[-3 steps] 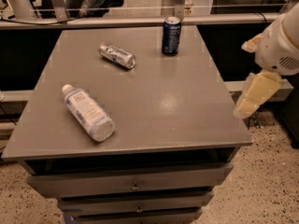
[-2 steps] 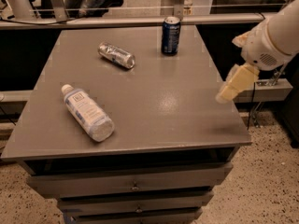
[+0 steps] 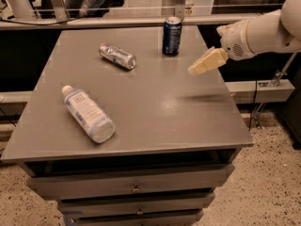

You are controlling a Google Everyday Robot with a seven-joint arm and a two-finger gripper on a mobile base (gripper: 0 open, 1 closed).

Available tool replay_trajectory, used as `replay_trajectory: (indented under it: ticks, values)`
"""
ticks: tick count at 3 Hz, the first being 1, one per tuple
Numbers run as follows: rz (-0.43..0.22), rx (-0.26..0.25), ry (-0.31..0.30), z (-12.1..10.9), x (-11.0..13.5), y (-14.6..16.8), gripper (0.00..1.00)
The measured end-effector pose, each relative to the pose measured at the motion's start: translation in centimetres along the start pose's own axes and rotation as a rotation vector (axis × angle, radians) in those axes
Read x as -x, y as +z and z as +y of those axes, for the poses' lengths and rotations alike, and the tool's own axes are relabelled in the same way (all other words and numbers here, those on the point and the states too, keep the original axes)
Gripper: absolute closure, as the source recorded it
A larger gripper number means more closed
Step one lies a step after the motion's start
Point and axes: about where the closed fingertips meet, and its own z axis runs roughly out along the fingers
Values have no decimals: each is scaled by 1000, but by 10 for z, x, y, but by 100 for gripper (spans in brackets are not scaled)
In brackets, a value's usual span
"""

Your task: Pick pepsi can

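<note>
Sideways, white arm [image 3: 263, 32] extended from right, gripper [image 3: 197, 68] hovering over table [image 3: 155, 112] near upright pepsi can [image 3: 172, 36], aperture impossible to tell.

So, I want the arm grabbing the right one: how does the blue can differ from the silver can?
The pepsi can stands upright near the far edge of the table; the silver can lies on its side. The pepsi can is dark blue; the silver can is crinkled and shiny. The gripper hovers just right of the pepsi can, farther from the silver can. Both are small drink cans.
</note>
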Motion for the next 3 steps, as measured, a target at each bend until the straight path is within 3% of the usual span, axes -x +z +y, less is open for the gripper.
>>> replay_trajectory:
  ticks: [1, 2, 3]
  values:
    - [0, 0, 0, 0, 0, 0, 0]
    - [-74, -17, 29, -4, 10, 16, 0]
    - [-185, -17, 87, -15, 28, 56, 0]
